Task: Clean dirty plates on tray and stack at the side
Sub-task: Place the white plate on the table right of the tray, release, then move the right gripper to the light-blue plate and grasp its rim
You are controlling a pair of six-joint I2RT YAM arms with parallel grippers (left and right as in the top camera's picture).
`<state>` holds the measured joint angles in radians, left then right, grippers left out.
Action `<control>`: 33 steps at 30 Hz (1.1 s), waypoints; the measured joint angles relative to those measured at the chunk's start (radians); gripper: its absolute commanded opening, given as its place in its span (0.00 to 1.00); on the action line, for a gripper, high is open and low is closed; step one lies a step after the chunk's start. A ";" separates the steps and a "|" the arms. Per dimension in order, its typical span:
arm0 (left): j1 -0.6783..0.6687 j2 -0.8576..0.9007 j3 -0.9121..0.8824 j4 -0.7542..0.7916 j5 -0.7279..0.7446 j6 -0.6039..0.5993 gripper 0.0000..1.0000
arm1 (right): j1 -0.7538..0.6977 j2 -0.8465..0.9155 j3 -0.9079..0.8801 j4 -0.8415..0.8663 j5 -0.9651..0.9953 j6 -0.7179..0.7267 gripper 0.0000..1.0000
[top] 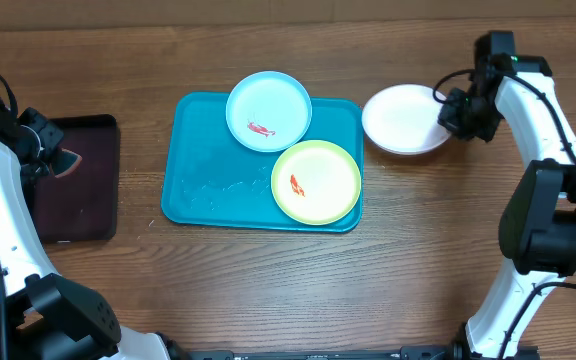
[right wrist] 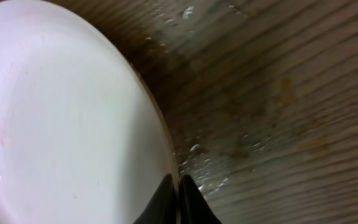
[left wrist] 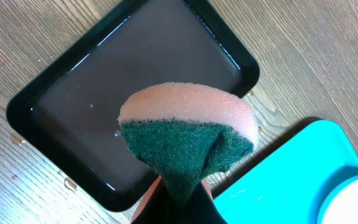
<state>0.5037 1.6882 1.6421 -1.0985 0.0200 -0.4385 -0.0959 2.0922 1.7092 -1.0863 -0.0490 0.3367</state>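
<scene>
The turquoise tray [top: 208, 170] lies mid-table. On it sit a light blue plate [top: 268, 110] with a red smear, overhanging the far rim, and a yellow-green rimmed plate [top: 316, 181] with a red smear. The white plate [top: 400, 118] is off the tray to its right above the wood. My right gripper [top: 450, 112] is shut on the white plate's right rim [right wrist: 178, 186]; the plate [right wrist: 61, 124] fills the left of the right wrist view. My left gripper [top: 63, 160] is shut on a green and pink sponge [left wrist: 188, 134] above the dark tray [left wrist: 73, 106].
The dark maroon-black tray [top: 78, 180] lies at the left and holds a thin film of water. Water drops wet the wood beside the white plate [right wrist: 197, 149]. The turquoise tray's corner [left wrist: 291, 174] shows in the left wrist view.
</scene>
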 measured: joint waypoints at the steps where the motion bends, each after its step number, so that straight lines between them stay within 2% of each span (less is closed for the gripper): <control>1: 0.000 0.000 0.000 0.000 0.000 0.000 0.04 | -0.010 0.000 -0.014 0.006 0.003 0.002 0.17; 2: 0.000 0.000 0.000 0.000 0.000 0.000 0.04 | -0.016 0.000 -0.024 0.011 0.002 0.003 0.26; 3: 0.000 0.001 0.000 0.001 0.000 0.000 0.04 | -0.021 0.000 -0.031 0.013 0.004 -0.003 0.42; 5: 0.000 0.001 0.000 0.003 0.000 0.000 0.04 | -0.024 0.000 -0.035 0.014 -0.004 -0.027 0.80; 6: 0.000 0.001 0.000 0.003 0.000 0.000 0.04 | -0.022 0.000 -0.035 0.016 -0.013 -0.039 0.85; 15: -0.014 0.017 0.000 0.010 0.001 0.000 0.04 | -0.009 -0.001 -0.002 0.003 -0.145 -0.078 0.84; 19: -0.027 0.028 0.000 0.015 0.007 0.001 0.04 | 0.003 -0.035 0.023 0.111 -0.304 -0.131 0.85; 23: -0.036 0.045 0.000 0.021 0.011 0.016 0.04 | 0.089 -0.074 0.042 0.248 -0.392 -0.179 0.85; 26: -0.040 0.058 0.000 0.021 0.012 0.023 0.04 | 0.163 -0.073 0.045 0.315 -0.370 -0.188 0.85; 33: -0.046 0.077 -0.002 0.021 0.036 0.031 0.04 | 0.413 0.025 0.047 0.492 -0.157 -0.206 0.85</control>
<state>0.4576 1.7649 1.6402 -1.0771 0.0563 -0.4080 0.3168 2.1170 1.7561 -0.5945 -0.2062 0.1310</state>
